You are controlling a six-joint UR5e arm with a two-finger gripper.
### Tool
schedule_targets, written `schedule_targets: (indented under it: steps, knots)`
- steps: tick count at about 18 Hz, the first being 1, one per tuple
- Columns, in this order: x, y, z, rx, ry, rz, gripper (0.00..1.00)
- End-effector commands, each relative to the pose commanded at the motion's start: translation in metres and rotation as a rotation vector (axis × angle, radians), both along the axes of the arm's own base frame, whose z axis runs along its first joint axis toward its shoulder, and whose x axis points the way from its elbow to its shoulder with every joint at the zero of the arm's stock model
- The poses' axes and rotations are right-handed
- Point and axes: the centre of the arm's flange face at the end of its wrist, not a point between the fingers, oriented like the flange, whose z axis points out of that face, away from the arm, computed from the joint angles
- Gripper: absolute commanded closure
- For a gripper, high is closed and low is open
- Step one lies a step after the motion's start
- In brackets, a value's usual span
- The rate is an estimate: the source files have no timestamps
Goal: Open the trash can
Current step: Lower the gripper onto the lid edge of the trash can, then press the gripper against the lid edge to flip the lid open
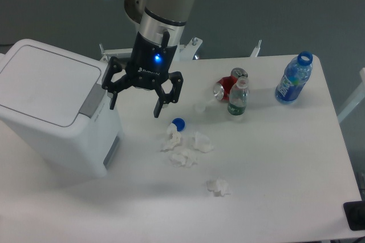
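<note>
The trash can (51,103) is a large white boxy bin at the left of the table, its flat lid shut and a grey push-button strip (90,102) along its right edge. My gripper (134,108) hangs open and empty just right of the bin's upper right corner, fingers pointing down. Its left fingertip (112,104) is close beside the grey strip, and I cannot tell if it touches it.
Crumpled white tissues (183,149) and a blue bottle cap (179,122) lie below the gripper. A red can (227,87), a small clear bottle (238,98) and a blue bottle (294,78) stand to the right. Another tissue (217,186) lies nearer the front.
</note>
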Motion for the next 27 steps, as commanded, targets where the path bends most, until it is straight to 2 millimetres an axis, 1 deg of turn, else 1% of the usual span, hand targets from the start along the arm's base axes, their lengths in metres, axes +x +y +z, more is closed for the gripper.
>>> schedule_targets:
  steps: [3,6,14,23,26,27]
  knots:
    - [0.003,0.0,-0.004,-0.013,-0.018,-0.005,0.0]
    - [0.007,0.001,0.0,0.002,-0.023,-0.016,0.0]
    - [0.016,0.005,0.001,0.003,-0.028,-0.024,0.0]
    - [0.016,0.007,-0.001,0.001,-0.024,-0.032,0.0]
    - [0.016,0.007,-0.01,-0.006,-0.031,-0.036,0.0]
    - [0.016,0.007,-0.01,-0.006,-0.031,-0.036,0.0]
